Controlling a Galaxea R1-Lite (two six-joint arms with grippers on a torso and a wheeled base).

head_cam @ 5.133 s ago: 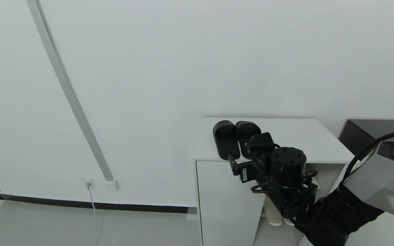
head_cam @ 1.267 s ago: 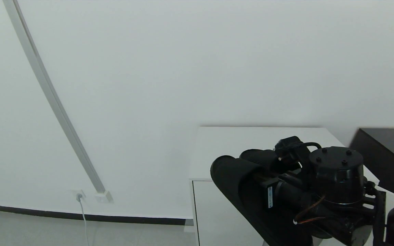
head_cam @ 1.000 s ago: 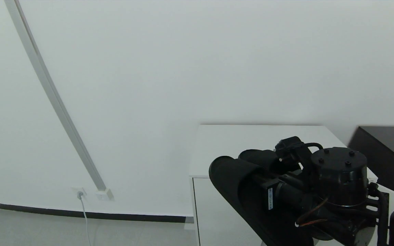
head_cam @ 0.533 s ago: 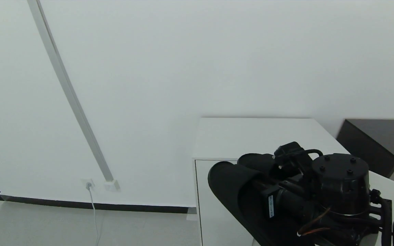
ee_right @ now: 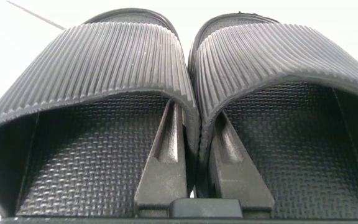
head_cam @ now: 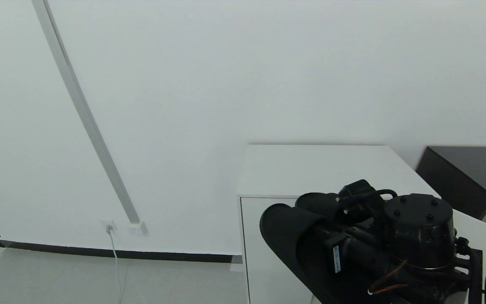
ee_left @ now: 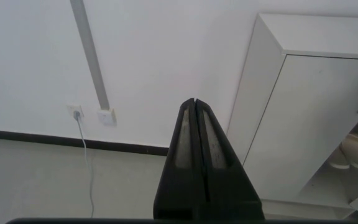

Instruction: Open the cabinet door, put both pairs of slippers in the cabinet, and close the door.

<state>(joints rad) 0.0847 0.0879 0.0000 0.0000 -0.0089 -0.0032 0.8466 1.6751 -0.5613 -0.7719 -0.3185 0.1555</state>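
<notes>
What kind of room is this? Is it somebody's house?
Probably a hallway or entryway indoors, though I can't be sure. There's a white shoe cabinet with pale slippers inside, black slippers in the right gripper, and a wall socket near the floor.

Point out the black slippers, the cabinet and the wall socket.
black slippers [ee_right: 104, 68], right wrist view, ribbed strap of one slipper.
cabinet [head_cam: 310, 169], head view, bare white top.
wall socket [head_cam: 108, 227], head view, plate at the plug.
</notes>
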